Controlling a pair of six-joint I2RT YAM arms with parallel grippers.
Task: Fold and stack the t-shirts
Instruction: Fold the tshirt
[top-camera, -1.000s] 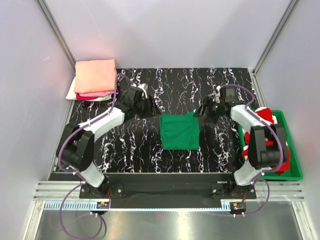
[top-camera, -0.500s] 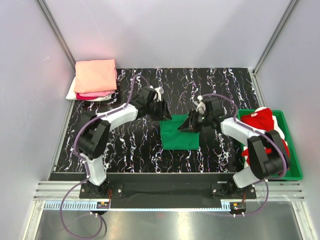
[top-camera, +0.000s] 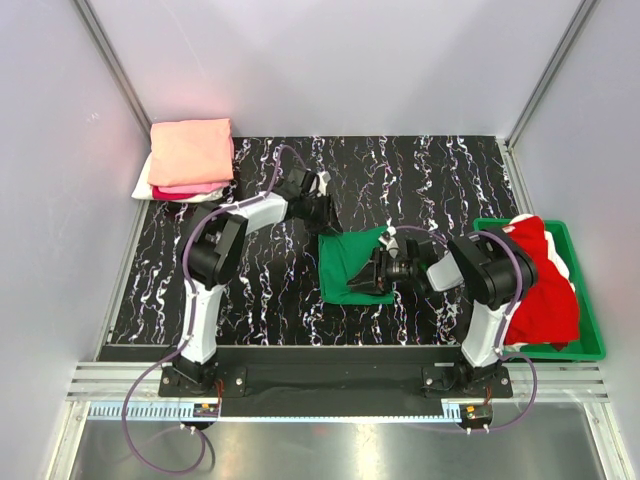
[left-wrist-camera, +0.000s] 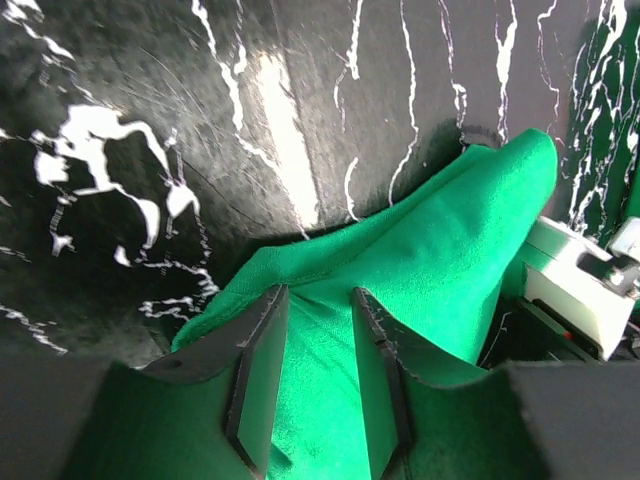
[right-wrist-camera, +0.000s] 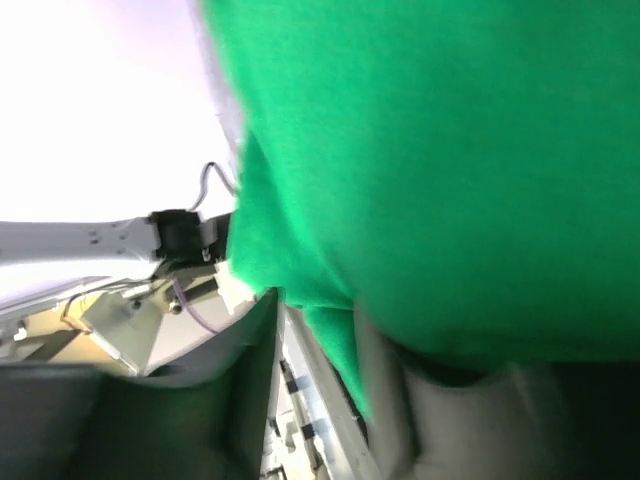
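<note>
The bright green t-shirt (top-camera: 345, 262) lies folded at mid table, its right side lifted. My left gripper (top-camera: 330, 222) is at its far left corner; in the left wrist view green cloth (left-wrist-camera: 440, 260) fills the gap of this gripper (left-wrist-camera: 318, 295). My right gripper (top-camera: 372, 272) is low at the shirt's right edge, part open over a flap of green cloth (right-wrist-camera: 450, 150) in its own view (right-wrist-camera: 315, 310). A folded stack sits at the far left: salmon-peach t-shirt (top-camera: 190, 150) on top, hot pink (top-camera: 185, 188) and white (top-camera: 143, 186) beneath.
A green plastic bin (top-camera: 590, 345) stands at the right table edge with a red t-shirt (top-camera: 545, 295) heaped in it and hanging over its rim. The table (top-camera: 250, 290) is black with white marbling. Grey walls close in three sides.
My right gripper has swung left and down to the shirt's right edge, and the green shirt is still a rectangle of about the same width. My left gripper moved to its far left corner.
</note>
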